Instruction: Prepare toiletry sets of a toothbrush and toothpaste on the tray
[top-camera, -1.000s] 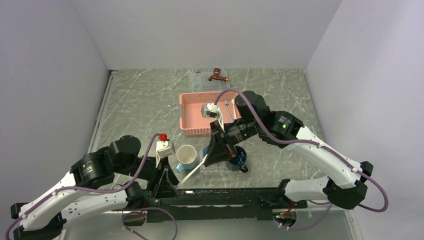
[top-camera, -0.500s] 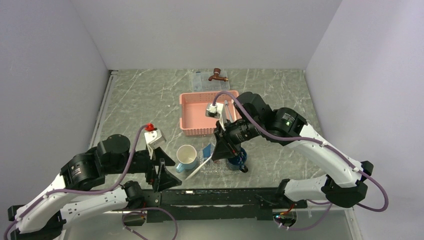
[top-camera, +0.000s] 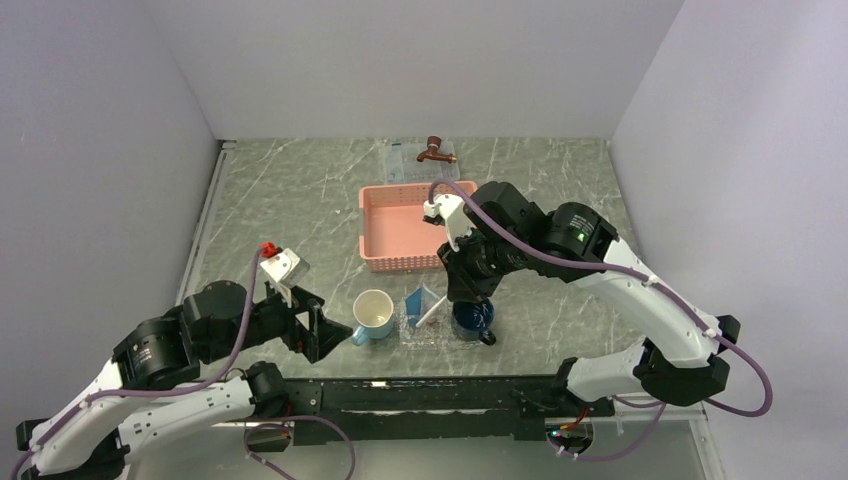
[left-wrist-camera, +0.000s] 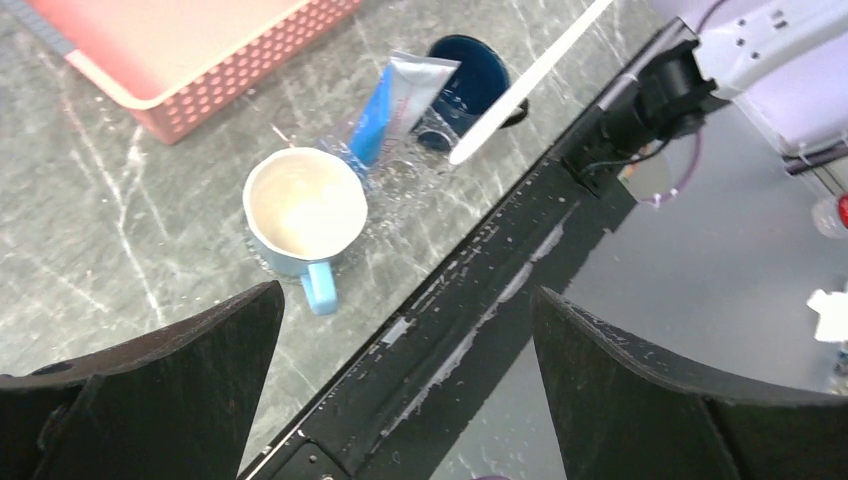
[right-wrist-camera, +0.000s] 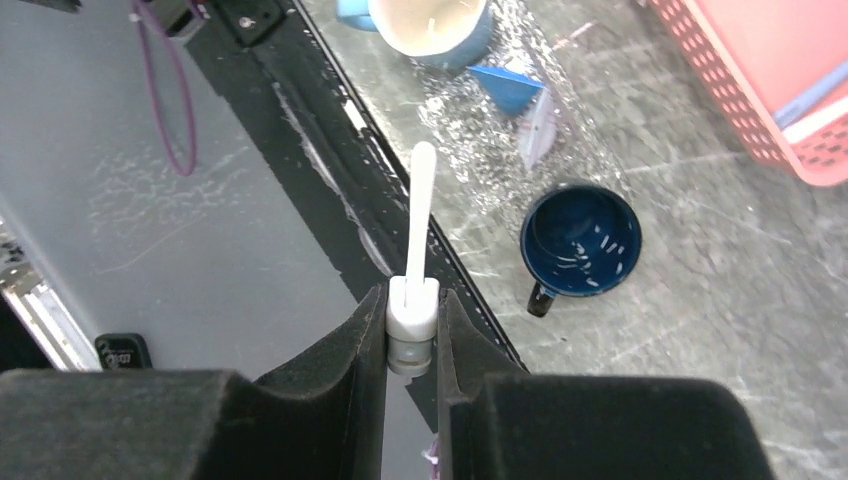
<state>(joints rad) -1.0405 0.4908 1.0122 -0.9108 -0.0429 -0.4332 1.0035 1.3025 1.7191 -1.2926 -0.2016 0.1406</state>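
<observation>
My right gripper (top-camera: 452, 288) is shut on the thick end of a pale white toothbrush (right-wrist-camera: 419, 212). The brush points down and away from the fingers, over the clear tray (right-wrist-camera: 470, 140). A light-blue toothpaste (top-camera: 420, 300) tube lies tilted in that tray (top-camera: 440, 337); the left wrist view also shows the toothpaste (left-wrist-camera: 392, 98) and the toothbrush (left-wrist-camera: 530, 75) above it. My left gripper (top-camera: 318, 332) hangs open and empty to the left of the light-blue cup (top-camera: 373, 313), apart from everything.
A dark blue mug (top-camera: 472, 318) stands right of the tray. The pink lattice basket (top-camera: 392, 228) sits behind and holds two sticks. A brown faucet (top-camera: 435, 150) over a larger clear tray stands at the back. The black base rail (top-camera: 440, 392) runs along the near edge.
My left gripper let go of the toothbrush, opened wide and pulled back to the left. The right gripper kept the brush, swung it steeper and moved right, over the tray.
</observation>
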